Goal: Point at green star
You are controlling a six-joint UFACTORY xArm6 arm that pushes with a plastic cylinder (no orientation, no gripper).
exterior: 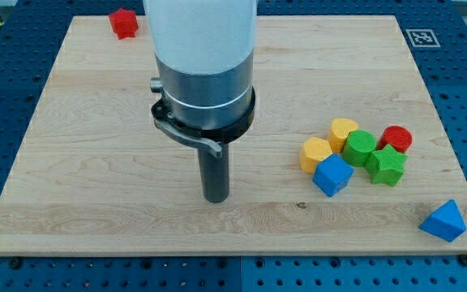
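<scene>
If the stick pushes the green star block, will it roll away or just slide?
The green star block probably slides rather than rolls: it lies flat on the smooth wooden board. It looks small and solid, so likely light and stiff. It seems to touch the green round block and red round block, so they may get shoved too. My tip is far to the view's left.

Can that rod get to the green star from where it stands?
Probably yes. My tip stands left of the cluster; the blue cube and yellow block lie between, but the green star looks open from below.
</scene>
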